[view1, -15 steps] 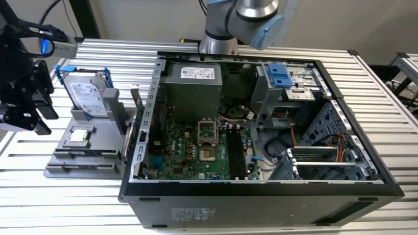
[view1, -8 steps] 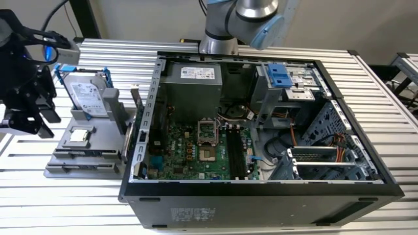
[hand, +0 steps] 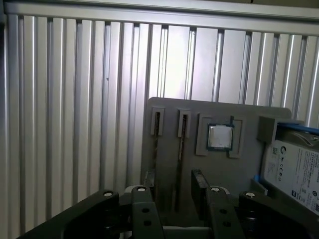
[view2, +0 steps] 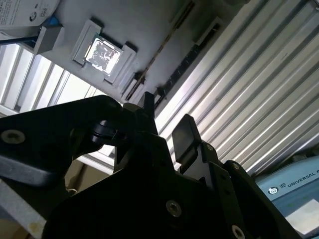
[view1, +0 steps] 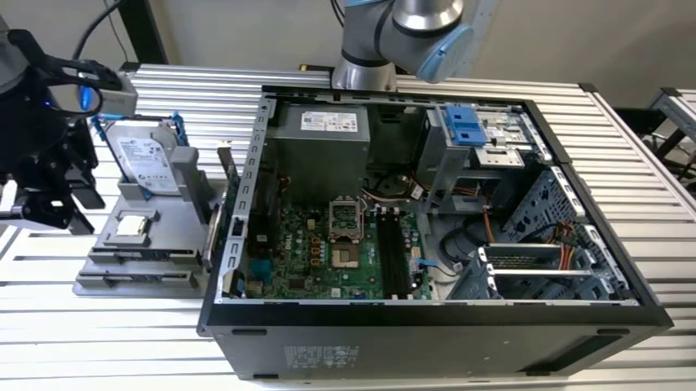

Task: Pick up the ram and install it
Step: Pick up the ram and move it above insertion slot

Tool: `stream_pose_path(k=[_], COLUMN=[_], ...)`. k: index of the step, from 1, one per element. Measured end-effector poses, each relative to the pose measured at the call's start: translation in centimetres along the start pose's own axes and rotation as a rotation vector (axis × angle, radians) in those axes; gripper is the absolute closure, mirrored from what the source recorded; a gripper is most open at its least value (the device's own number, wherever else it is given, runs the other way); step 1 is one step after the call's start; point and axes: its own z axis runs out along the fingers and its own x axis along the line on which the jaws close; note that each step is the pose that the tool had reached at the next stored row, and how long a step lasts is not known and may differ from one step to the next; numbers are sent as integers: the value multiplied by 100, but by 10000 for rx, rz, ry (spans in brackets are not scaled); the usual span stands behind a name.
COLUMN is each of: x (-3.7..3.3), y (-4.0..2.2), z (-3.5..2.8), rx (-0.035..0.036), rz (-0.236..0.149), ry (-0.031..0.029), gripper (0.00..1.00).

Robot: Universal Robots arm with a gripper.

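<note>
One tool [hand: 172, 189], jaws spread and empty, hangs at the exterior view's left beside the grey holder [view1: 169, 232] on the worktop [view1: 109, 334], where the ram [hand: 180, 159] stands on edge in a slot near the square chip [view1: 133, 226], the open computer case [view1: 435, 326] further right.

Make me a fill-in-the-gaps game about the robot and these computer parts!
1. The hard drive has a frame coloured ____.
2. The open fingers hold ____.
3. The ram sits in a slot of the gray holder, which also carries the small square silver ____.
Missing words: blue; nothing; chip.
</note>
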Motion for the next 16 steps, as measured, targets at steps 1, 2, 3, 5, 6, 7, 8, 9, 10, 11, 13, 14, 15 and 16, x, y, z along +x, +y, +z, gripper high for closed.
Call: stream_pose_path(k=[1,2,3,5,6,7,8,9,10,11,13,14,15,16], x=[-1,-1,-2,-3,-4,-4,-5,-6,-7,-6,-6,-6,-6,-5], y=[0,0,0,0,0,0,0,0,0,0,1,1,1,2], z=[12,24,35,58,68,78,88,99,110,123,153,170,188,206], rx=[0,1,1,0,0,0,0,1,0,0,1,1,-1,-6], rz=[0,0,0,1,1,1,1,1,1,1,1,1,2,3], ry=[0,-1,-1,0,0,0,0,0,-1,0,0,-1,0,0], gripper=[0,0,0,0,0,0,0,0,0,0,0,0,0,0])
